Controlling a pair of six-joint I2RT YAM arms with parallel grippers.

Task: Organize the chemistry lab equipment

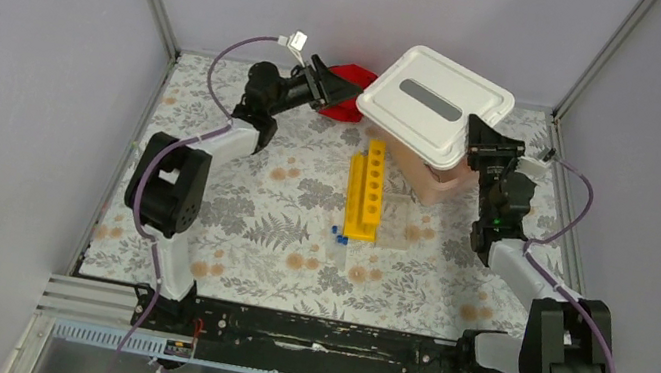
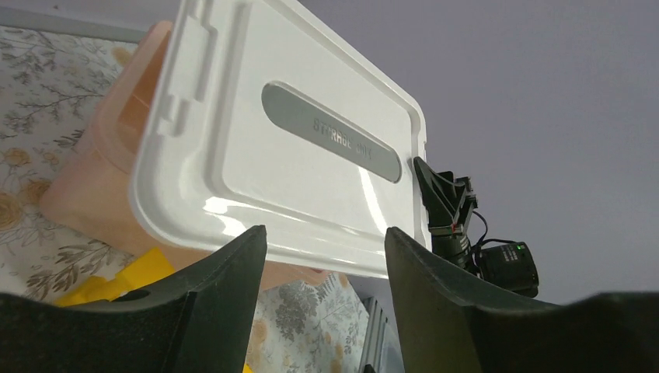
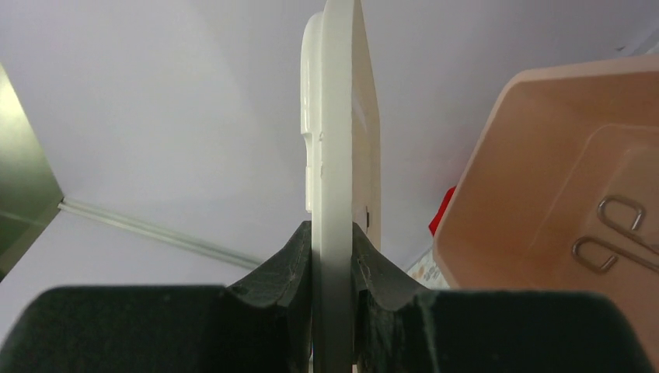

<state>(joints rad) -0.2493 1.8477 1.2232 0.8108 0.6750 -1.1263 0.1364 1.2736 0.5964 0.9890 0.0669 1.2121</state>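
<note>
My right fingers are pinching just the thin rim of the white lid, which hangs tilted over the pinkish bin. Left fingers are spread, holding nothing, aimed at the lid. My worry: with an edge grip like that, the lid could swivel or slip out and land on the yellow rack on the bench, scattering the blue-capped tubes by its near end.
</note>
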